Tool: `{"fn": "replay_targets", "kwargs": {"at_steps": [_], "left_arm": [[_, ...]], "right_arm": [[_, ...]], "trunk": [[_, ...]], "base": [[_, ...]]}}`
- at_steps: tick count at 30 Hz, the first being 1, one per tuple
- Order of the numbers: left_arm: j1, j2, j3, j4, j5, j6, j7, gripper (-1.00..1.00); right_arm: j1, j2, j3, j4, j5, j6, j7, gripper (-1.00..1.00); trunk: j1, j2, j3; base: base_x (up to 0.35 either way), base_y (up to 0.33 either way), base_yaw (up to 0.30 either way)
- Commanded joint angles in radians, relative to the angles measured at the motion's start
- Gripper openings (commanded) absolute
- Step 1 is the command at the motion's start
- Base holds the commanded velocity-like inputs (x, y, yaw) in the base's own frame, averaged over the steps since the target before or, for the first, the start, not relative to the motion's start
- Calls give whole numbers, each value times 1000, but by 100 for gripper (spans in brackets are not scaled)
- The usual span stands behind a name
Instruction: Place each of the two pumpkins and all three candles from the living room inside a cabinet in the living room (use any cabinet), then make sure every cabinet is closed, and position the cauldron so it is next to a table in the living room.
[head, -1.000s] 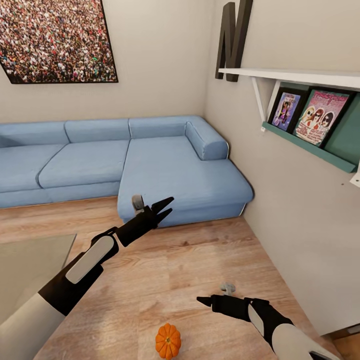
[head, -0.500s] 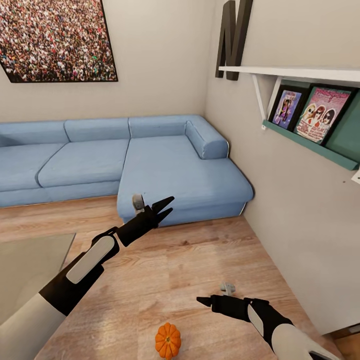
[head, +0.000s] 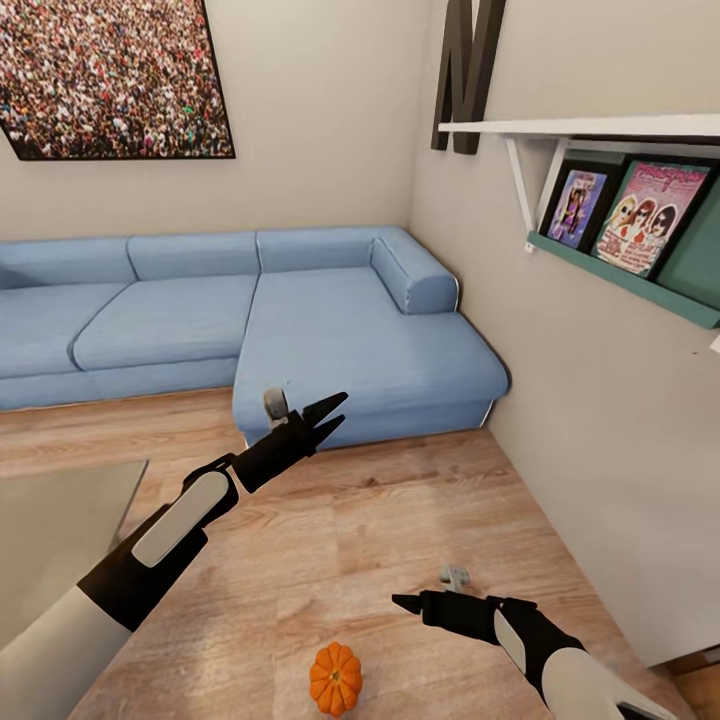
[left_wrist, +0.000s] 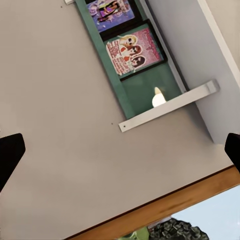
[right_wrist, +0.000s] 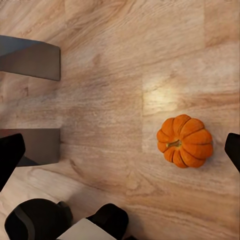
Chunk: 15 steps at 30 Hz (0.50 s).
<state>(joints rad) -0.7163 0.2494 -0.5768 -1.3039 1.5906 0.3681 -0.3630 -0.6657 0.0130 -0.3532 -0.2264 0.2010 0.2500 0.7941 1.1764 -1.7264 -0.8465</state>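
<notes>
Pumpkin (head: 336, 678) sits upright on the wood floor (head: 400, 520), near and low, just left of the right gripper (head: 405, 603). That gripper is empty, jaws spread wide; nearer arm. Left gripper (head: 335, 414) is raised, parted, empty, well apart.

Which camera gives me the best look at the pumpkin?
The right wrist view: the pumpkin sits whole on the wood floor, ribs and stem clear. The head view shows it smaller, near the bottom edge.

One pumpkin (head: 335, 678), one sofa (head: 300, 330), three framed pictures (head: 650, 217).
</notes>
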Motion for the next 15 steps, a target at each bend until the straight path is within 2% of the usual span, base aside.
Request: {"fn": "replay_targets", "kwargs": {"at_steps": [1,11,15], "left_arm": [[0,0,0,0,0,0,0,100],[0,-1,-1,0,0,0,-4,100],[0,0,-2,-1,0,0,-4,100]], "right_arm": [[0,0,0,-1,0,0,1,100],[0,0,1,-4,0,-2,3,100],[0,-3,19,4,24,0,8,100]], "trunk": [[4,-7,-3],[42,-77,-35],[58,-105,-47]], "base": [[0,0,0],[0,0,0],[0,0,0]]}}
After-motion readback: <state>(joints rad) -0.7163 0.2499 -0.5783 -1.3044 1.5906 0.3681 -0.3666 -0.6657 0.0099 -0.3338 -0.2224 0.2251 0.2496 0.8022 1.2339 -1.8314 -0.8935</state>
